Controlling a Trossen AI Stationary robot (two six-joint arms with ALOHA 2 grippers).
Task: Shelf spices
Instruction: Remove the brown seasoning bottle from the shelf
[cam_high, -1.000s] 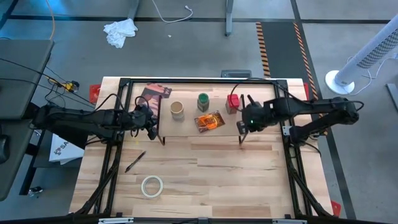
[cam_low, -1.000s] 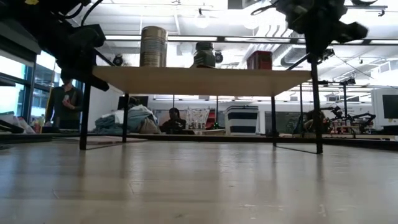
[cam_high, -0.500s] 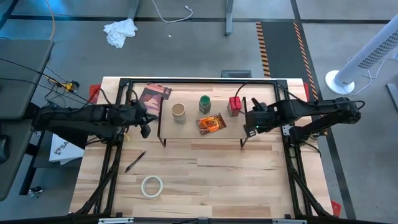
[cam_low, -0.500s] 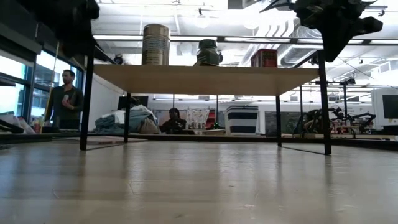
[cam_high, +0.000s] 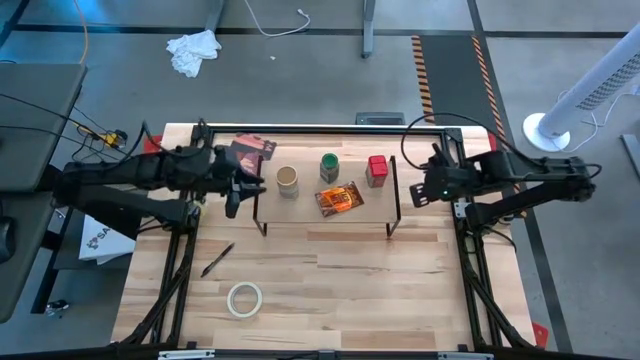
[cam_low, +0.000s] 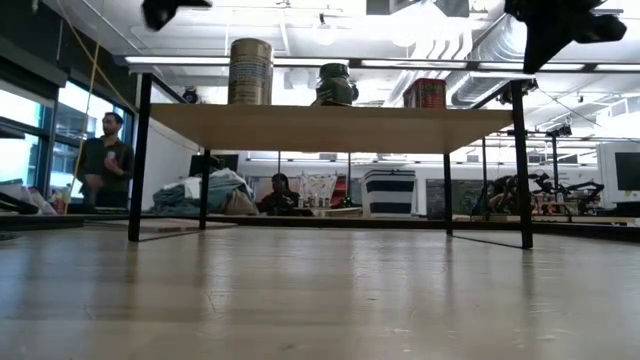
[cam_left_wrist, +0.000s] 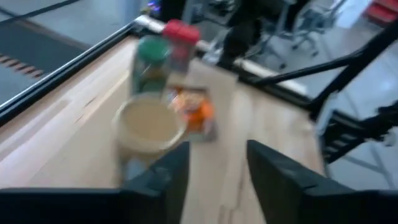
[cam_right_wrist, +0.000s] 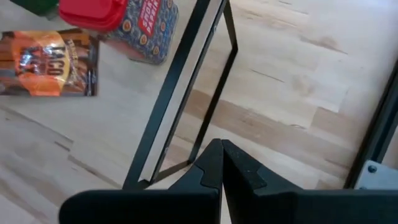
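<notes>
Four spices sit on the shelf (cam_high: 325, 215), a long low rack with a light wooden top board on thin black wire legs, standing near the far edge of the table (cam_high: 330, 290). The tan-lidded round jar (cam_high: 287, 180) is toward the board's left end, the green-lidded jar (cam_high: 329, 165) near the middle of its far edge, the red square tin (cam_high: 377, 169) toward the right end, and the flat orange-brown packet (cam_high: 338, 198) lies flat near the front edge, in front of the green-lidded jar. In the low view the two jars and the tin stand upright on the board.

The left gripper (cam_high: 240, 185) hangs just off the shelf's left end, its two dark fingers (cam_left_wrist: 161, 180) standing apart with nothing between them; the tan-lidded jar is the nearest spice to it, not touched. The right gripper (cam_high: 425, 185) is just off the shelf's right end, fingers (cam_right_wrist: 211, 168) pressed together and empty, above bare table beside the wire leg; the red tin is the closest spice, apart from it.

A dark maroon packet (cam_high: 247, 152) lies near the far left corner of the table, a white tape roll (cam_high: 244, 298) and a pen (cam_high: 216, 260) toward its near left.
</notes>
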